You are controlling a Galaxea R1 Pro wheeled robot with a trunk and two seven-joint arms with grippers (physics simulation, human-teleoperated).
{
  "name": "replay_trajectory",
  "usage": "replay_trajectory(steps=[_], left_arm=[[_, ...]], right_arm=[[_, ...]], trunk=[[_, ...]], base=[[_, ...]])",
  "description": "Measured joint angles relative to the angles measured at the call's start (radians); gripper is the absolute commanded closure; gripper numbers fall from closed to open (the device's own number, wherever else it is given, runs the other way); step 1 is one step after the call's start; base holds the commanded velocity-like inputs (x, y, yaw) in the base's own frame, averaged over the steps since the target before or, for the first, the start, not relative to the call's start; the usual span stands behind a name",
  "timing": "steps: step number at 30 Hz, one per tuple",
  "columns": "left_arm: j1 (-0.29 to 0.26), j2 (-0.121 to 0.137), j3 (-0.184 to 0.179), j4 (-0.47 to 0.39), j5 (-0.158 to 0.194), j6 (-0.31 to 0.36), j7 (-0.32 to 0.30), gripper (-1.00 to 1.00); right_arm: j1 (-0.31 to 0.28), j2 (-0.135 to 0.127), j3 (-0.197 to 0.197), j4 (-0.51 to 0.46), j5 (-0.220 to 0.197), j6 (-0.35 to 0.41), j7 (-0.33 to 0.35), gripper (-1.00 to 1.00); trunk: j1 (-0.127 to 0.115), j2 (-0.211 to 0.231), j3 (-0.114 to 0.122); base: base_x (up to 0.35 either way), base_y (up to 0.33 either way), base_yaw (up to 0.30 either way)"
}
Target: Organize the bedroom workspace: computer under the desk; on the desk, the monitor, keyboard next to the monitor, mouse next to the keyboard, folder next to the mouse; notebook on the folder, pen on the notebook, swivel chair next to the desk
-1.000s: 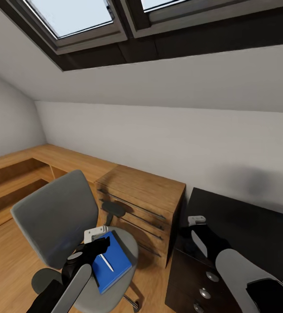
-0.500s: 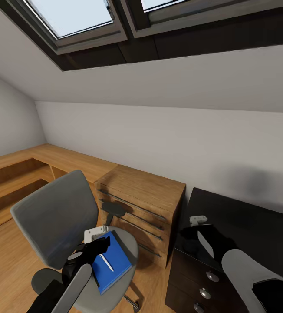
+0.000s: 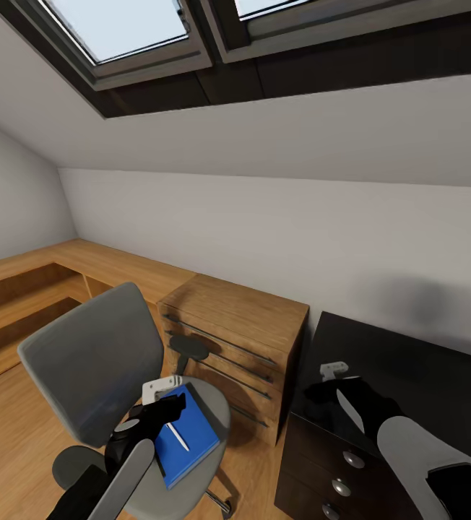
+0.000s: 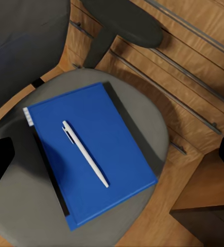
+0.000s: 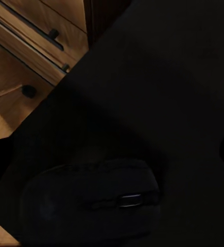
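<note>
Judging by the layout, you are at the folder step: the folder (image 4: pixel 91 154) lies flat on the seat of the swivel chair (image 3: pixel 91 361), with the pen (image 4: pixel 85 153) lying loose on its cover. Your left gripper (image 3: pixel 165 399) hovers above the folder, its fingers showing spread wide at both edges of the left wrist view, holding nothing. The left forearm reaches forward and down over the seat. The next move calls for dealing with the pen first, or it may roll off when the folder lifts. Your right gripper (image 3: pixel 322 393) sits low over the corner of the desk (image 3: pixel 409 368) beside the wooden chest (image 3: pixel 235 325); the mouse (image 5: pixel 91 200) rests on the desk just beneath it. I cannot tell whether the right gripper is released or clenched, the picture being too dark
</note>
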Motion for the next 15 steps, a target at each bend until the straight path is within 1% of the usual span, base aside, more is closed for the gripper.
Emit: replay_trajectory(steps=[8, 11, 13, 15], left_arm=[[0.0, 0.0, -0.002, 0.0, 0.0, 0.0, 0.0, -1.0], [0.0, -0.001, -0.006, 0.0, 0.001, 0.0, 0.0, -1.0], [0.0, 0.0, -0.019, 0.0, 0.001, 0.0, 0.0, -1.0], [0.0, 0.0, -0.024, 0.0, 0.001, 0.0, 0.0, -1.0]], right_arm=[[0.0, 0.002, 0.002, 0.003, 0.002, 0.002, 0.021, -1.0], [0.0, 0.001, 0.011, 0.003, 0.003, 0.002, 0.058, -1.0], [0.0, 0.0, 0.021, 0.004, 0.004, 0.002, 0.082, -1.0], [0.0, 0.0, 0.023, 0.004, 0.004, 0.002, 0.089, -1.0]], trunk=[[0.0, 0.0, 0.0], [0.0, 0.0, 0.0], [0.0, 0.0, 0.0], [0.0, 0.0, 0.0]], base=[[0.0, 0.0, 0.0], [0.0, 0.0, 0.0], [0.0, 0.0, 0.0], [0.0, 0.0, 0.0]])
